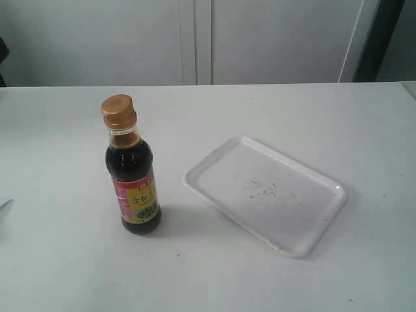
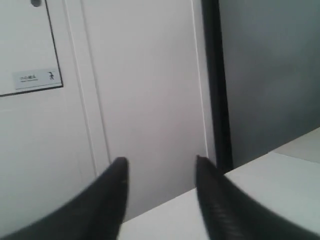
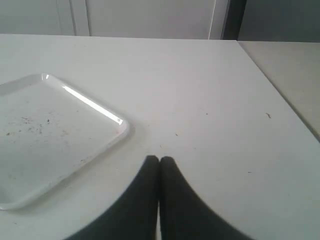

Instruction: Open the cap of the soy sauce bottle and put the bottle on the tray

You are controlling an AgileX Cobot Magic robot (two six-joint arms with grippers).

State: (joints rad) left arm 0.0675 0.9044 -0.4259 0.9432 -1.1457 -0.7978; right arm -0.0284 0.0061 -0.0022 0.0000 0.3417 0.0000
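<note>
A white table (image 1: pixel 58 273) runs back to pale grey wall panels, with a dark upright strip at the far corner.

The exterior view catches only a dark bit of the left arm, so how far the bottle stands from either gripper cannot be told. The left gripper (image 2: pixel 160 167) is blurred and cut off low in its own view. Its two dark fingers are spread apart with nothing between them, pointing over the table edge at a pale door. The right gripper (image 3: pixel 160 160) has its two fingers pressed together just above the table. The tray (image 3: pixel 60 150) lies near those tips without touching them, partly cut off by the frame.

There is one bottle, one cap and one tray. The soy sauce bottle (image 1: pixel 132 172) stands upright on the table, beside the tray (image 1: pixel 305 214) but apart from it, on the left arm's side. It is clear glass holding dark liquid, with a red and yellow label too small to read. The copper-gold cap (image 1: pixel 118 110) is closed. The tray is shallow, white and round-cornered, with faint specks at its centre.
</note>
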